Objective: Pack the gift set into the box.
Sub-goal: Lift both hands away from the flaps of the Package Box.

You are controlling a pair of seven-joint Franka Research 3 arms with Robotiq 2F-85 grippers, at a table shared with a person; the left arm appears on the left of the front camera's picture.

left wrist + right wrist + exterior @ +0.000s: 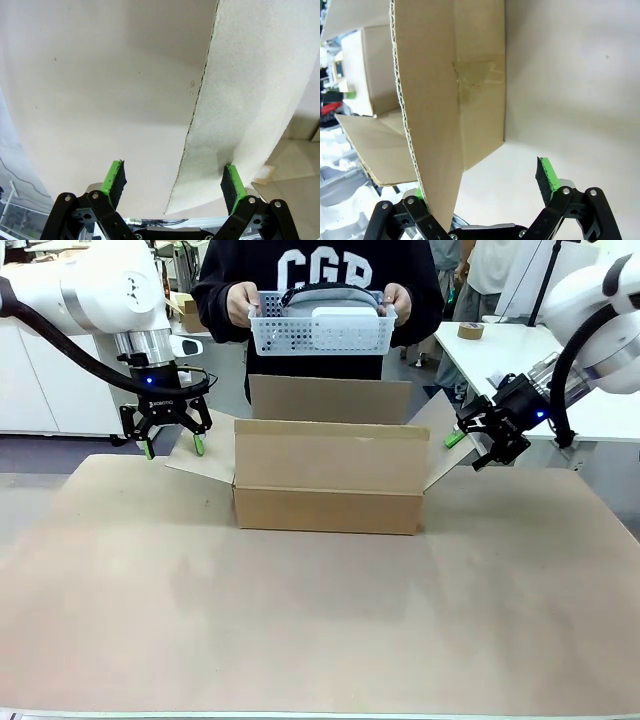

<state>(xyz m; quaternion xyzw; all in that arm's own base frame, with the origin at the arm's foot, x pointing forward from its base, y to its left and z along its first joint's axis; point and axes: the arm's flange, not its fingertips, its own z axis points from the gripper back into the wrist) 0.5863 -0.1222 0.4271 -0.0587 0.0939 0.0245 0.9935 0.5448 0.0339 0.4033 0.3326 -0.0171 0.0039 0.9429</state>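
The box (327,475) stands at the middle of the table's far edge, a plain brown carton with all its flaps spread open. Behind it a person holds the gift set (320,325) in both hands above the far flap: a white perforated basket with a grey item and a white item inside. My left gripper (172,445) hangs open at the box's left side flap; in the left wrist view (172,182) the flap (240,100) runs between the green pads. My right gripper (468,445) is open astride the right side flap (440,100), which hides one finger in the right wrist view (482,182).
Brown board (320,620) covers the table in front of the box. A white table (520,360) with a roll of tape (470,330) stands at the back right, behind my right arm.
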